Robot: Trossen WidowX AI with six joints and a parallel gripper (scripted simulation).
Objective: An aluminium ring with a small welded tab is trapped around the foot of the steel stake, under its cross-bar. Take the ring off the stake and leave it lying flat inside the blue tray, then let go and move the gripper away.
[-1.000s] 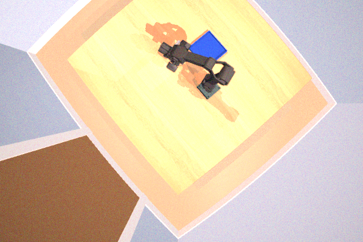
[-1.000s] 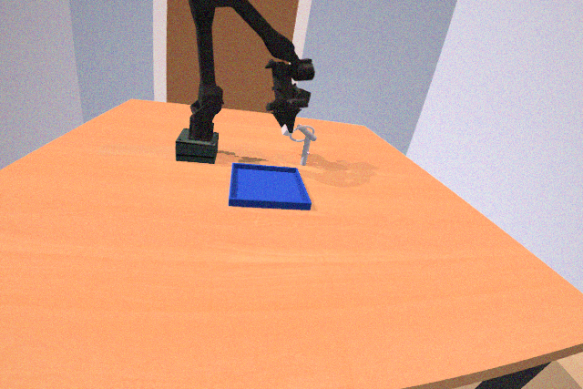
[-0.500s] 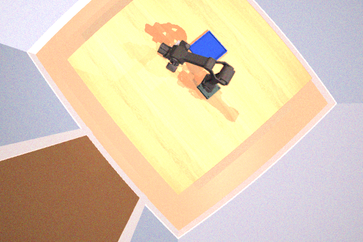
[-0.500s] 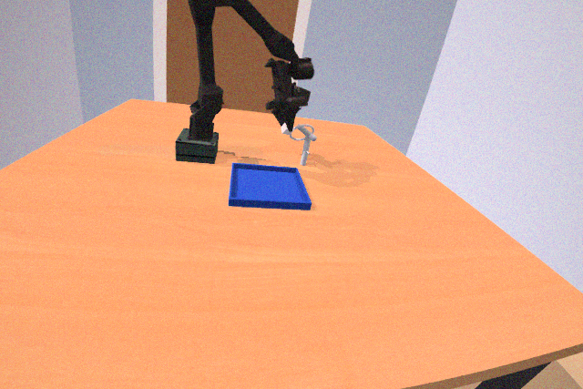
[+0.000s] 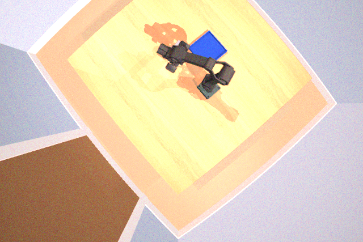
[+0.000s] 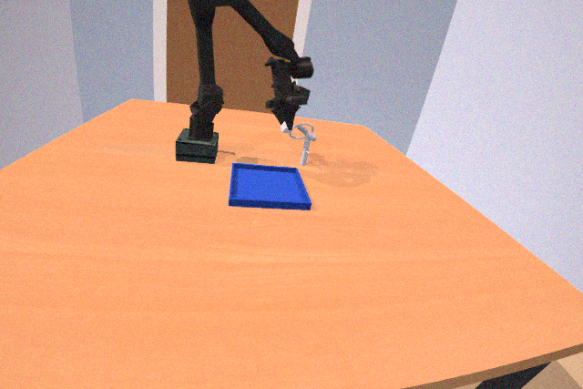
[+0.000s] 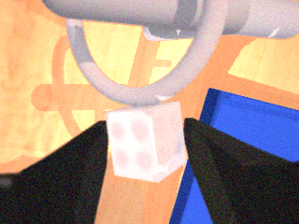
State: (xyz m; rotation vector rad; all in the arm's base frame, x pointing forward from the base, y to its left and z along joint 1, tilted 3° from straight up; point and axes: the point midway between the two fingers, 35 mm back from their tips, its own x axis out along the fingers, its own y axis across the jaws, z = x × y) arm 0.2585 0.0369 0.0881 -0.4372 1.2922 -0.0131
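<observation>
"The aluminium ring (image 6: 296,138) (image 7: 135,96), where was it?"

"Up beside the cross-bar (image 6: 307,132) (image 7: 126,10) of the steel stake (image 6: 304,153), well above the table (image 5: 176,151) (image 6: 282,281) (image 7: 16,145). In the wrist view one side of it crossed over the bar and the other went out of sight behind it, so I couldn't tell whether it was free."

"And the tool (image 6: 287,126) (image 7: 146,127)?"

"Closed on the white tab (image 6: 284,127) (image 7: 145,142), one finger at nine o'clock of it and the other at three, seen from the wrist. The tab sat at the ring's six o'clock there."

"Was anything in the blue tray (image 5: 208,46) (image 6: 269,187) (image 7: 257,128)?"

"No, its floor was bare in the exterior view. It lay flat on the table, toward eight o'clock from the stake's foot."

"What about the arm (image 5: 196,59) (image 6: 204,46)?"

"From above, its base (image 5: 208,95) (image 6: 197,151) was at six o'clock from the tray. The exterior view showed the arm bent high, reaching over toward four o'clock, fingers pointing down."
</observation>
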